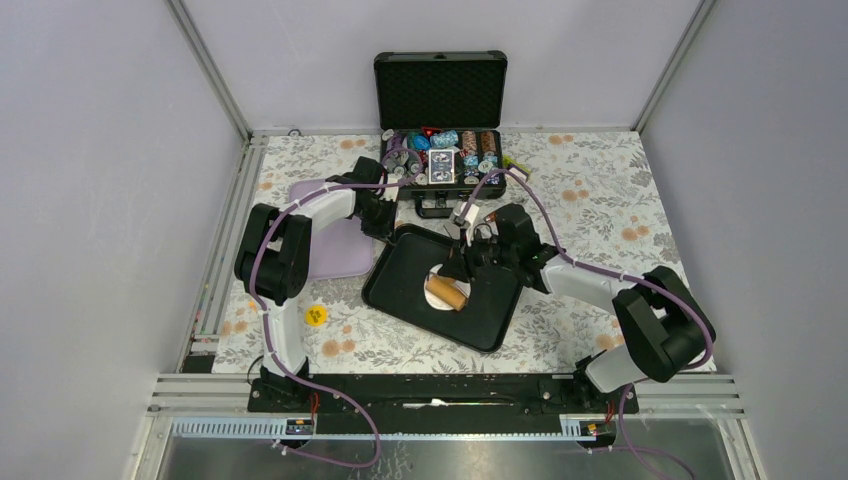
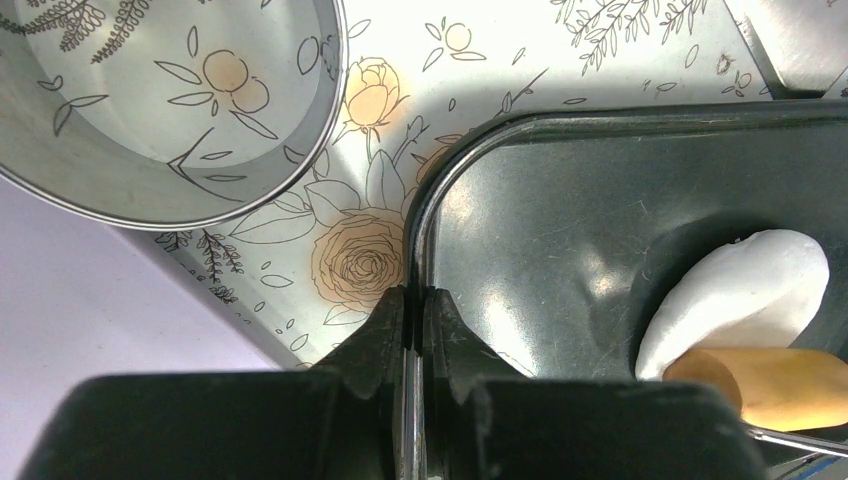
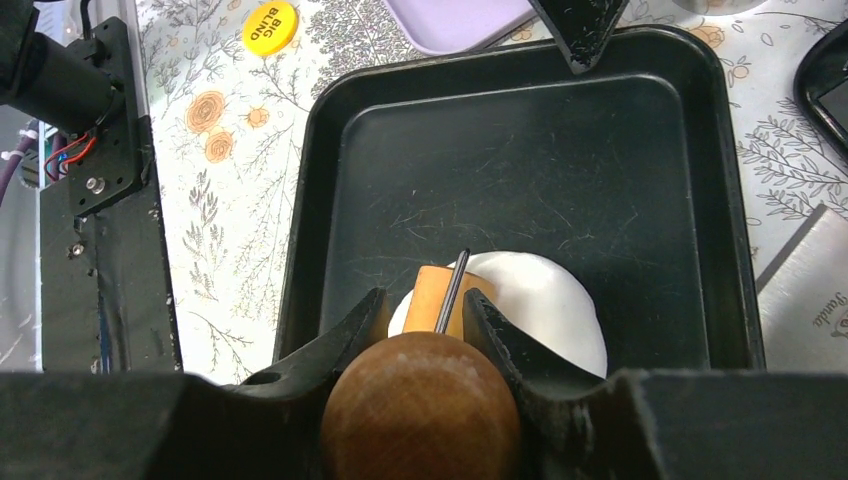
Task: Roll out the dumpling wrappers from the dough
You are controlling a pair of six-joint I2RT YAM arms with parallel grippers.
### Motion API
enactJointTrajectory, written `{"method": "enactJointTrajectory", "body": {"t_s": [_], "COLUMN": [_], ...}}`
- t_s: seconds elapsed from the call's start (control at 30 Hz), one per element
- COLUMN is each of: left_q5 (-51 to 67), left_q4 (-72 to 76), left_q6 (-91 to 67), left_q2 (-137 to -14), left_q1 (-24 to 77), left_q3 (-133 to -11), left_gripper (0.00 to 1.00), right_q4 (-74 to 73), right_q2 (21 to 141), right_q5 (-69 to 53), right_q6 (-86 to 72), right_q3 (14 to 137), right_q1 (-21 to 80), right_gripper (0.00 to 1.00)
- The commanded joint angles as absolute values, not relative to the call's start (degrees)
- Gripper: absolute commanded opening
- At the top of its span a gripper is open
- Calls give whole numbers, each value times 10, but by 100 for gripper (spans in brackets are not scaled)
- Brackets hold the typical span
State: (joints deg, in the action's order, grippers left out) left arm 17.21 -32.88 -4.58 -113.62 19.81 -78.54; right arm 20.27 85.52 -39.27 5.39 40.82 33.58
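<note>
The dough is a flat, roundish white pat in the middle of the black tray. A small wooden rolling pin rests on the dough's left part. My right gripper is shut on its round wooden handle. My left gripper is shut on the tray's far-left rim, and its fingers show over that rim. No dumpling wrappers are in view.
A steel ring cutter stands on the flowered cloth next to a lavender board. An open case of poker chips is behind the tray. A yellow disc lies near left. A steel blade lies behind the tray.
</note>
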Motion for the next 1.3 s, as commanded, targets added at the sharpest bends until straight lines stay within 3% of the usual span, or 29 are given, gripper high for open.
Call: {"method": "enactJointTrajectory", "body": {"t_s": [0.0, 0.33, 0.57, 0.8, 1.27], "left_q5": [152, 152, 153, 153, 153], "left_q4": [-370, -371, -371, -371, -371], "left_q6": [-46, -45, -46, -45, -46], "left_q2": [-1176, -1176, -1176, -1175, -1176], "left_q1": [211, 211, 211, 211, 211], "left_q3": [-766, -766, -766, -766, -766], "left_gripper": [0, 0, 0, 0, 0], "right_q4": [114, 84, 140, 234, 114], "right_q2": [885, 876, 830, 874, 915], "right_q5": [-358, -371, -326, -255, -232], "right_q6": [90, 78, 17, 22, 71], "right_q3": [380, 402, 479, 438, 407], "right_q1": [358, 385, 329, 327, 376], "right_gripper": [0, 0, 0, 0, 0]}}
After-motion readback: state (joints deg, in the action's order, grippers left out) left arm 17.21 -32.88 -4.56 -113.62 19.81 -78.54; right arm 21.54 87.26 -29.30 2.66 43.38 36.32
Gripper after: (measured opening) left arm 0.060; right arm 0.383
